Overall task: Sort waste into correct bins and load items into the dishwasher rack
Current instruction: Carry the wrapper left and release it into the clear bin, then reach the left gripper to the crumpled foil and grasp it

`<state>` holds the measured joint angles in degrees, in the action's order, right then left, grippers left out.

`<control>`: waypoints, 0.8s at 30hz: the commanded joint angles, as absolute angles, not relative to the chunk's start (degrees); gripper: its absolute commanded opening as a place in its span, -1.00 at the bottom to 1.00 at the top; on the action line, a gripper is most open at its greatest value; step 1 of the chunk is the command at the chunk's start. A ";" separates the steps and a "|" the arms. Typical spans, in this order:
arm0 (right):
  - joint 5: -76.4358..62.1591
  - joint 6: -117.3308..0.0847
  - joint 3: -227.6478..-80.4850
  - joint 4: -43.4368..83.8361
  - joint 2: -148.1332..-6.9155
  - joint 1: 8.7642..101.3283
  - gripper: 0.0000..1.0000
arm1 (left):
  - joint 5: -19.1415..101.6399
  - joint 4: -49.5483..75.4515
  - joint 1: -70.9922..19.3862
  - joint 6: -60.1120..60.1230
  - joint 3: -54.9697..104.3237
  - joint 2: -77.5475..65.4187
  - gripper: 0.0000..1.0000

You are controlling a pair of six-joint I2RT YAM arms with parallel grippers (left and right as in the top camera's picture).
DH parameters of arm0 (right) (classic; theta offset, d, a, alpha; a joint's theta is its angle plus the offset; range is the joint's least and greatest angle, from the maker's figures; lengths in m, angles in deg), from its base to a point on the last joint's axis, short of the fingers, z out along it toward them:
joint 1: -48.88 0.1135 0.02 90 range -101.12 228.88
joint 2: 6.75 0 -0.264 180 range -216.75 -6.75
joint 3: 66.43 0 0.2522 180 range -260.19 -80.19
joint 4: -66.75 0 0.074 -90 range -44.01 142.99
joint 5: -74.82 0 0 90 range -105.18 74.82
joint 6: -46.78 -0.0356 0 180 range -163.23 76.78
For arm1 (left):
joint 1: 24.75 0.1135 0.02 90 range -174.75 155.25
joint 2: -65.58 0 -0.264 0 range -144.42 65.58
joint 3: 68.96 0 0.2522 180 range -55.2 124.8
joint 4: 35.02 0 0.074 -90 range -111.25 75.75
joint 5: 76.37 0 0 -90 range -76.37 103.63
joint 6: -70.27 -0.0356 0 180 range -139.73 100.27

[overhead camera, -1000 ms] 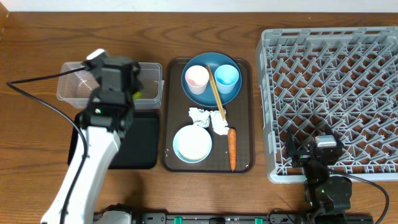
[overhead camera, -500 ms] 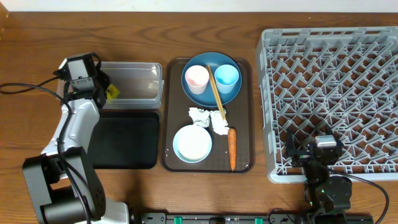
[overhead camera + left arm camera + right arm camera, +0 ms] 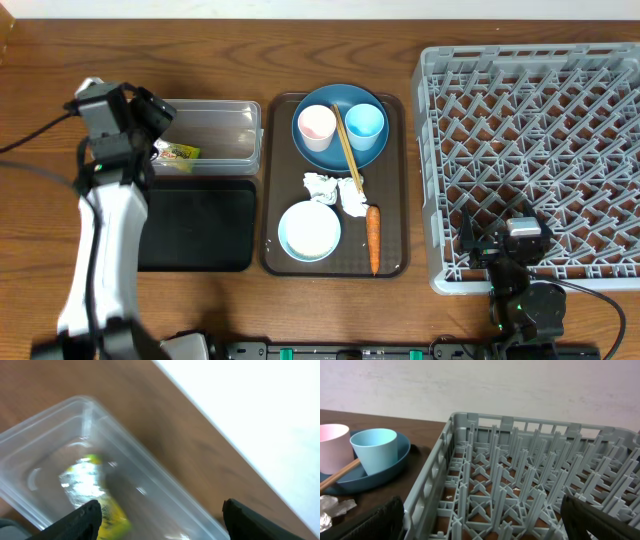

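Overhead faces down; wrist views (close, oblique) share tub point(image 3: 225, 125), rack point(image 3: 530, 150)

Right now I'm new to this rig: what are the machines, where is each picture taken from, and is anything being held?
Two robot arms work at a wooden table. The overhead picture looks straight down. The other two come from a camera on each wrist, so the dark shapes at the bottom corners are that arm's own fingers. The left gripper hangs open by a clear tub with a green-yellow snack wrapper lying inside; a black tray sits beside it. The right gripper, open and empty, is at the grey dishwasher rack. A brown serving tray holds a blue plate with a pink cup, blue cup and chopsticks, plus paper wads, a pale bowl and a carrot.
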<state>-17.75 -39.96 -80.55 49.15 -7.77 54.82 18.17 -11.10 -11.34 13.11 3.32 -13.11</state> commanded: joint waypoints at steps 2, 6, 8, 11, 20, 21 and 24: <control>-18.19 -39.30 -80.49 48.91 -7.68 56.41 0.99 | 30.36 -5.16 -15.13 7.88 4.15 -4.46 0.59; -18.19 -39.32 -80.49 48.91 -7.68 56.41 0.99 | 31.20 5.01 -23.74 3.95 4.33 1.71 0.59; -18.17 -39.32 -80.49 48.91 -7.68 56.41 0.98 | 30.95 9.31 -29.22 2.33 4.33 3.30 0.59; -18.17 -39.32 -80.49 48.91 -7.68 56.41 0.98 | 30.80 14.89 -37.66 2.36 4.33 3.89 0.59; -18.19 -39.32 -80.49 48.91 -7.68 56.41 0.99 | 18.43 18.65 -57.83 2.36 4.33 -5.24 0.60; -18.17 -39.32 -80.49 48.91 -7.68 56.41 0.98 | 18.26 18.03 -59.19 2.36 4.33 -6.84 0.60; -18.17 -39.32 -80.49 48.91 -7.68 56.41 0.99 | 14.74 17.07 -61.97 2.38 4.33 -11.85 0.61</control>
<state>-17.75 -39.96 -80.55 49.15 -7.77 54.82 20.20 17.27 -59.95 3.23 3.61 -8.15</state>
